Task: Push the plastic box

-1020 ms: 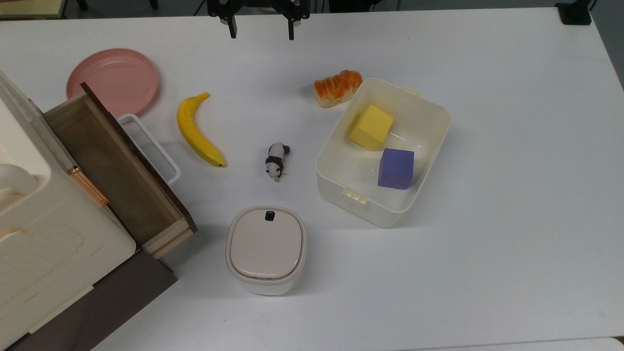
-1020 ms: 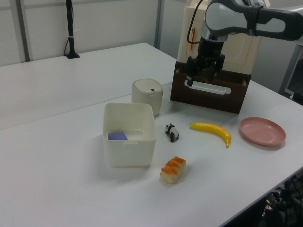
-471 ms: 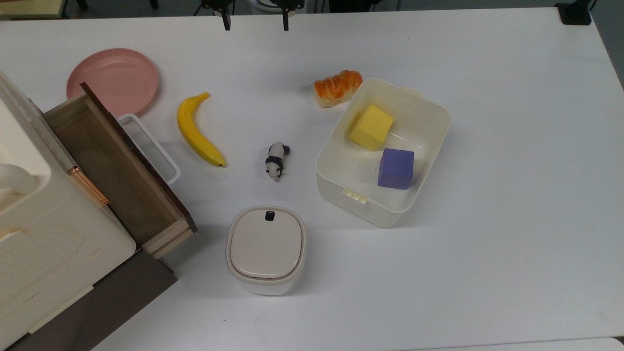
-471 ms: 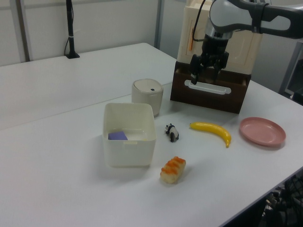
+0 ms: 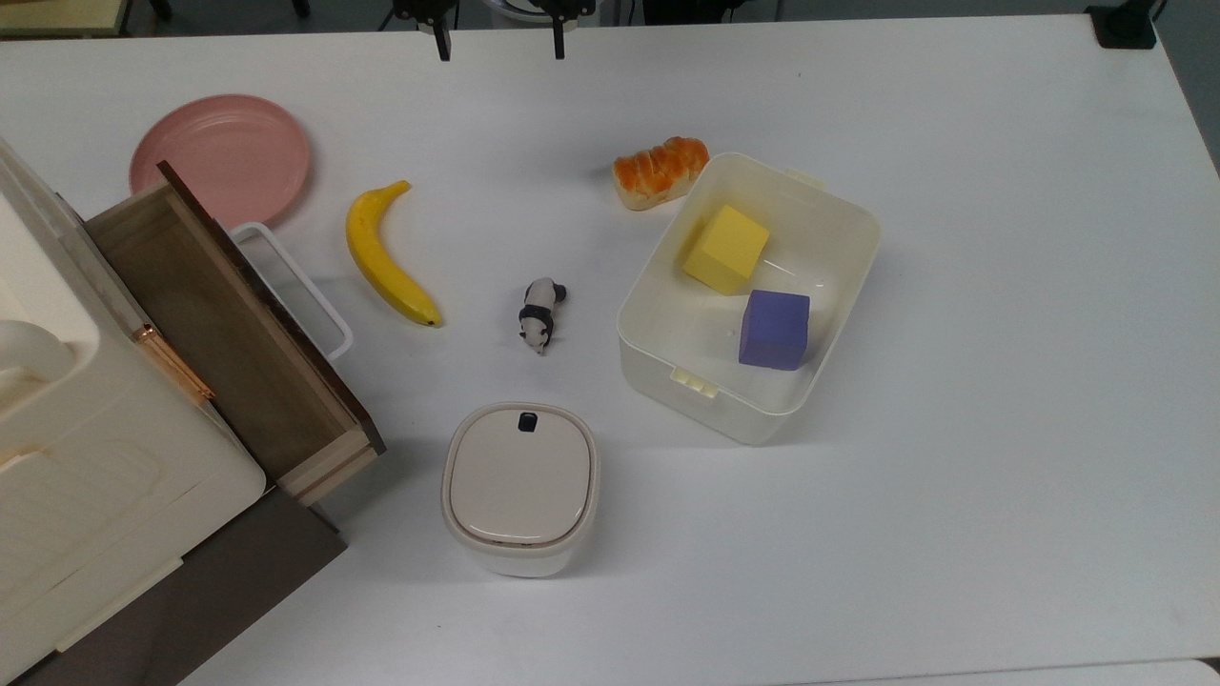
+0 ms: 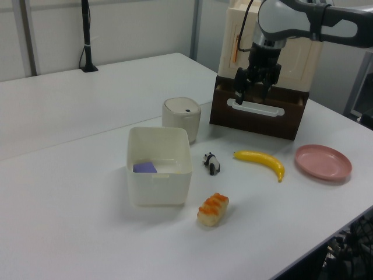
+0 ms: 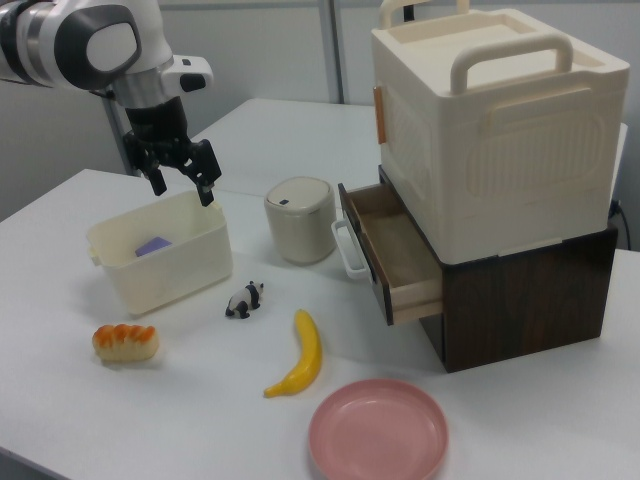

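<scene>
The plastic box [image 5: 736, 415] is a cream-white open tub right of centre on the white table, also seen in the left view [image 6: 158, 188] and the right view [image 7: 170, 266]. A yellow block [image 5: 726, 249] and a purple block [image 5: 775, 329] lie inside it. My gripper [image 5: 499, 52] hangs open and empty at the top view's upper edge, well apart from the box. In the left view the gripper [image 6: 252, 94] is high up in front of the cabinet. The right view shows the gripper [image 7: 185, 192] raised above the table.
A bread roll [image 5: 660, 171] lies right beside the box's far corner. A toy panda [image 5: 541, 313], a banana [image 5: 386, 255] and a pink plate [image 5: 221, 158] lie to the top view's left. A lidded container [image 5: 520, 486] and a cabinet with an open drawer [image 5: 219, 324] stand nearby.
Over the last second the gripper rose and drew back toward the top view's upper edge, staying open. The box and the other things have not moved.
</scene>
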